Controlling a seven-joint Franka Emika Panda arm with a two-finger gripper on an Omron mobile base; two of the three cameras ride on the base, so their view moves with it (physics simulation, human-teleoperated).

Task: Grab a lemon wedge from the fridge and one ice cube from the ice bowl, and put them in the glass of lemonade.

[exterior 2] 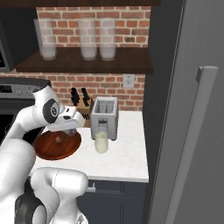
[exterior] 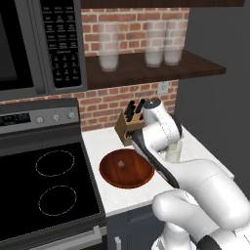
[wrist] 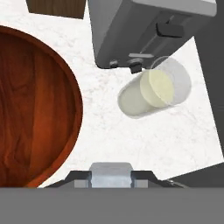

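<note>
— What stood where, biggest first?
— The fridge [exterior 2: 188,109] rose shut at the bench's [exterior 2: 127,153] right end. The ice bowl [exterior 2: 57,146] sat on the bench, one ice cube [exterior 2: 58,139] inside; the glass of lemonade [exterior 2: 101,142] stood before the toaster [exterior 2: 105,116].
— And the jaws?
— Between bowl and glass, above the bench; how wide they stood, or whether they held anything, could not be told.

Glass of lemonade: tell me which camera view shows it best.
The hand view: the glass of lemonade lies unobstructed, seen from above with its rim and pale liquid clear, beside the toaster. The right base view shows it smaller, upright before the toaster. In the left base view the arm hides most of it.
</note>
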